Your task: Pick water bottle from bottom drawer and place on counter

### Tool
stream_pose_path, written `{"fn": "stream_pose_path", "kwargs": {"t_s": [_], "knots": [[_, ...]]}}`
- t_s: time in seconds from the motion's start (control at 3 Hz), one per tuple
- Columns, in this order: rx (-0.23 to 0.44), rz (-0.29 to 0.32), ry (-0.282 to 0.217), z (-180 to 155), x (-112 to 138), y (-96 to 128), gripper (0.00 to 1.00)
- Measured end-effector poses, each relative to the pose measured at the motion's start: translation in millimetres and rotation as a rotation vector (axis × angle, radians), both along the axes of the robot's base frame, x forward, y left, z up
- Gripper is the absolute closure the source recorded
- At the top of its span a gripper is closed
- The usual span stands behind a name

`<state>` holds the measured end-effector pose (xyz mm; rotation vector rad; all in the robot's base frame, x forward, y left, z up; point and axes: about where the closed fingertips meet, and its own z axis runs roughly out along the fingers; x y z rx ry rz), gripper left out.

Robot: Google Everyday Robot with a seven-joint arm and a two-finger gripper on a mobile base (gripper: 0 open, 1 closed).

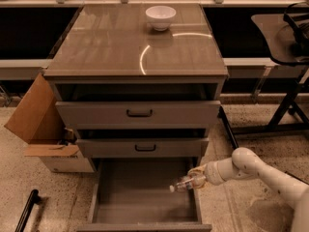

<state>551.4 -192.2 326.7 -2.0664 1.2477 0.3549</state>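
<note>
The bottom drawer (140, 192) is pulled fully open below two shallower drawers with black handles. My gripper (197, 178) reaches in over the drawer's right wall and is shut on the water bottle (184, 183). The bottle slants, white cap pointing down to the left, held a little above the drawer floor at its right side. My white arm (251, 168) comes in from the lower right. The counter (120, 47) is the glossy grey-brown top of the cabinet, with a curved light glare.
A white bowl (161, 17) stands at the back of the counter. An open cardboard box (43, 124) sits on the floor left of the cabinet. A dark chair (285, 37) and its legs stand at the right. A black bar (26, 211) lies on the floor at lower left.
</note>
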Motion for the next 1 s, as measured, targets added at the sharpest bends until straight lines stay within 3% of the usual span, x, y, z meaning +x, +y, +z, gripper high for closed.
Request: {"fn": "stream_pose_path", "kwargs": {"t_s": [1.0], "knots": [[-0.105, 0.077, -0.355, 255, -14, -7, 1.0]]}}
